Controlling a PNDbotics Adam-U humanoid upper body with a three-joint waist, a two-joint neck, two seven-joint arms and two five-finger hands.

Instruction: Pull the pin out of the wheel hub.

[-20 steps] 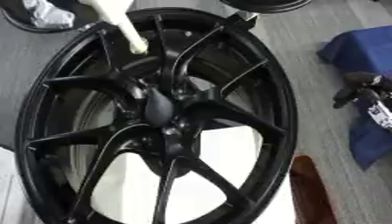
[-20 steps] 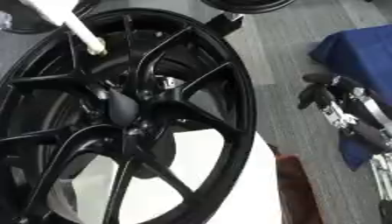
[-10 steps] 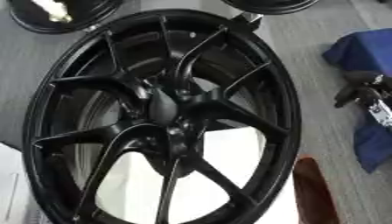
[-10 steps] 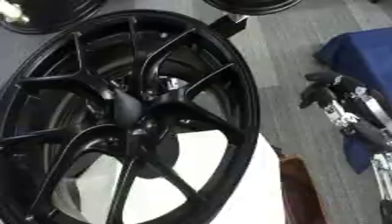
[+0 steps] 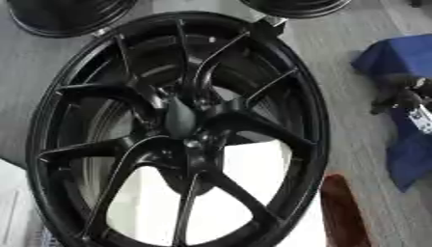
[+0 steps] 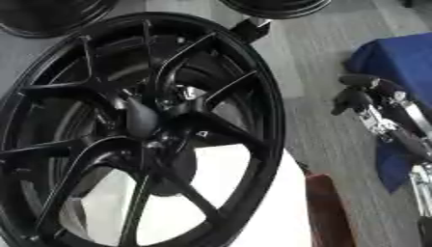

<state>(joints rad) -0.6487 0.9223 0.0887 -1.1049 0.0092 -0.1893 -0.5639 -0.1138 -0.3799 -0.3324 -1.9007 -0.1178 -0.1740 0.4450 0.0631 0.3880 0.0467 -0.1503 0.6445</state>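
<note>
A large black alloy wheel (image 5: 177, 130) fills most of the view, seen from above and set at a slant, its top leaning toward the upper right. Thin paired spokes (image 5: 93, 89) run out from a raised, rounded centre hub (image 5: 180, 117) to a glossy black rim (image 5: 314, 120). Beside the hub, in the right eye view, a small silver metal piece (image 6: 191, 92) shows between the spokes; whether this is the pin cannot be told. A small pale bolt-like spot (image 5: 192, 144) sits just below the hub cap.

Through the lower gaps between the spokes a white surface (image 5: 240, 193) shows beneath the wheel. A reddish-brown, narrow object (image 6: 325, 212) lies just beside the wheel's lower right edge. The floor around is grey (image 5: 346, 82).

At the top edge, parts of two more black wheels show: one at the upper left (image 5: 67, 17), one at the upper middle (image 5: 295, 6).

On the right, well apart from the wheel, the robot's right hand (image 6: 371, 99) hangs over the floor in front of a blue cloth-covered object (image 6: 397, 58). The hand is black with silver parts; its fingers (image 6: 348, 99) look relaxed and slightly bent, and they hold nothing. It touches neither the wheel nor the hub.

The robot's left hand shows in neither view.
</note>
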